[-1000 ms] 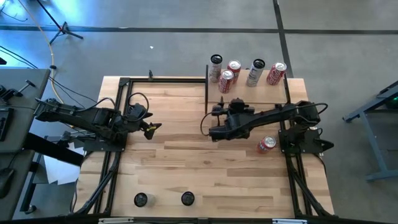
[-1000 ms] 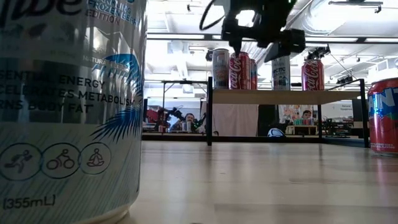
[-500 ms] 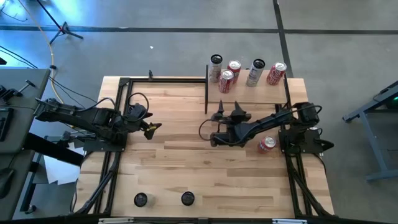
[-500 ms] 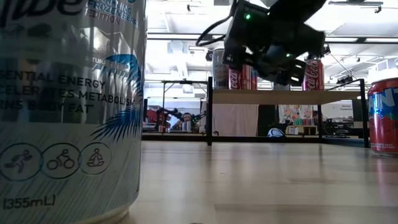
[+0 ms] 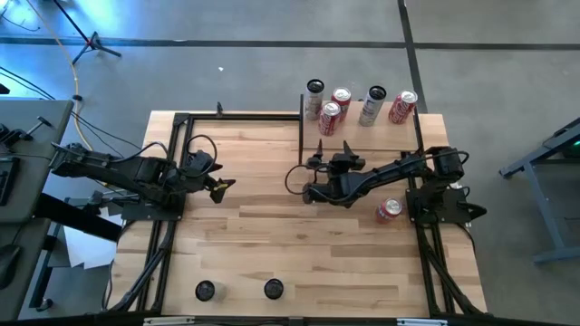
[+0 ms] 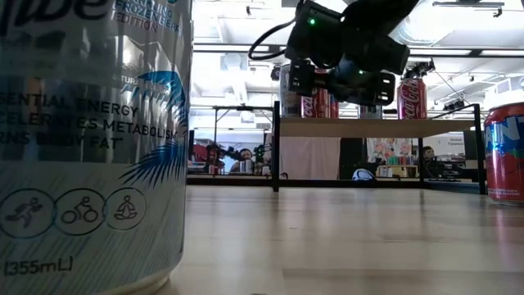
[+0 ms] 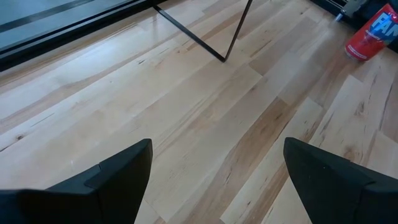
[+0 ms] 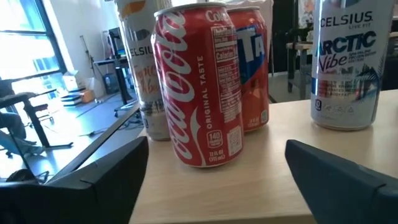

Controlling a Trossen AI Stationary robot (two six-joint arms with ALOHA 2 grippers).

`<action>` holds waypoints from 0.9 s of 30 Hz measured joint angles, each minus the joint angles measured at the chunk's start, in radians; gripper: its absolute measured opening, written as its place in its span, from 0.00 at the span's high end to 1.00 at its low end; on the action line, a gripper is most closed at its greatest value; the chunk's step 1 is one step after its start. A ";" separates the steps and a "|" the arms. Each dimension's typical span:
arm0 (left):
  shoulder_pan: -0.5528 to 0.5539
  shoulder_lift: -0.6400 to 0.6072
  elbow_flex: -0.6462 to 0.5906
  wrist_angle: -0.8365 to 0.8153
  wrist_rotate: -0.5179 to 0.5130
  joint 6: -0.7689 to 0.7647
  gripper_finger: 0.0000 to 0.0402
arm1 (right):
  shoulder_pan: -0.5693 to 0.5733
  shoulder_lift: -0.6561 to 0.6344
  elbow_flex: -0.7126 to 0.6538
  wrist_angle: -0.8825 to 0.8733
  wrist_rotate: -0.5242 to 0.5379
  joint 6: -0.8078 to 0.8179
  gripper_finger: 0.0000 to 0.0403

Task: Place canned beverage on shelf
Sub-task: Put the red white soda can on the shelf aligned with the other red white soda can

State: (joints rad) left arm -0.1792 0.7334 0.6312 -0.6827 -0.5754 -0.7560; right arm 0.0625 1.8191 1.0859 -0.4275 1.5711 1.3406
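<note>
Grey concrete floor [image 5: 227,72] all around the table, dark seams running across it. Beyond the far edge, a bright workshop: white ceiling [image 6: 237,33] with strip lights, cluttered desks [image 6: 237,164] far back, windows [image 8: 25,43] glowing on the left.

Five upright cans [image 5: 329,119] on pale shelf [image 5: 399,132] (far right corner)

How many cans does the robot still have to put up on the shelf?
Five cans already stand on the shelf, the Coca-Cola can nearest the open, empty right gripper, which holds nothing. The left gripper waits open at the table's left side. Left on the table: a red can by the right arm's base and two cans near the front edge.
</note>
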 joint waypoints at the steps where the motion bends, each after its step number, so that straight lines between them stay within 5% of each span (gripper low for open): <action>1: 0.000 0.000 0.000 0.000 0.000 0.000 0.16 | -0.002 0.000 0.000 0.003 0.000 -0.005 0.06; 8: 0.000 0.000 0.000 0.000 0.000 0.000 0.16 | -0.004 0.000 0.000 0.057 0.000 -0.043 0.03; 27: 0.000 0.000 0.000 0.000 0.000 0.000 0.16 | -0.084 0.000 0.000 0.491 -0.010 -0.517 0.01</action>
State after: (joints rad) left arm -0.1793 0.7332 0.6312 -0.6828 -0.5753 -0.7563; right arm -0.0213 1.8188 1.0855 0.0634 1.5616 0.8238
